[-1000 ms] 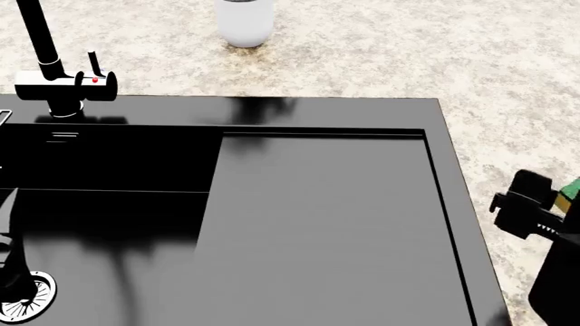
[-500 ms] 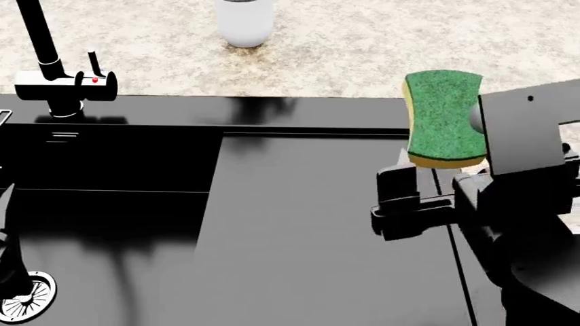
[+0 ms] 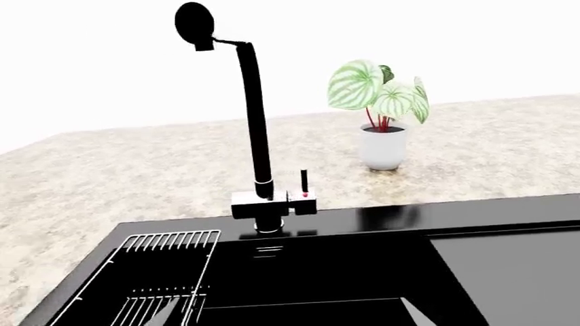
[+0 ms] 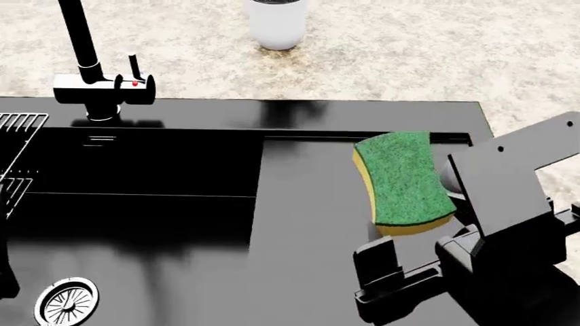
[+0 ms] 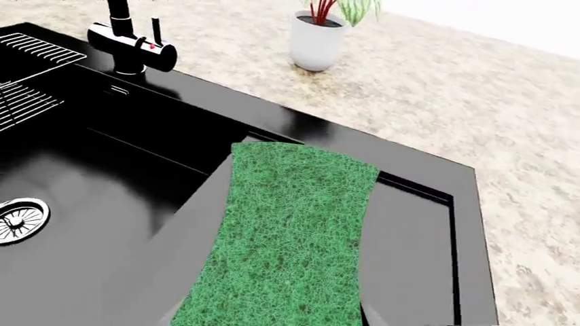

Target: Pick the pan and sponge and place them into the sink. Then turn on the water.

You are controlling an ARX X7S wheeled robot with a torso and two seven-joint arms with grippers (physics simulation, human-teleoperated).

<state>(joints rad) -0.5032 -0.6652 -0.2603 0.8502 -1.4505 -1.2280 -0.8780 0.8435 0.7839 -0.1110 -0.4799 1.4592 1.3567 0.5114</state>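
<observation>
One sponge [image 4: 403, 182], gripped in the right tool [image 4: 433, 204], hangs over the glossy black sink [image 4: 363, 112].

Its coarse green scouring face tops a thin yellow foam layer, and its long sides are wavy; it hangs above the flat, faintly brushed draining ledge [image 4: 308, 231], close to the sink's back right corner, with the right tool's blocky black fingers clamped on it. The deep basin holds a round metal drain [image 4: 65, 301] near its front, and white wire rack bars [image 4: 18, 153] lie at its left edge. A slim black faucet [image 4: 91, 64] with a chrome body stands on the back rim. A white pot [image 4: 276, 20] sits behind on the speckled stone worktop [image 4: 408, 54]. Whether the left tool is open or closed cannot be told.
</observation>
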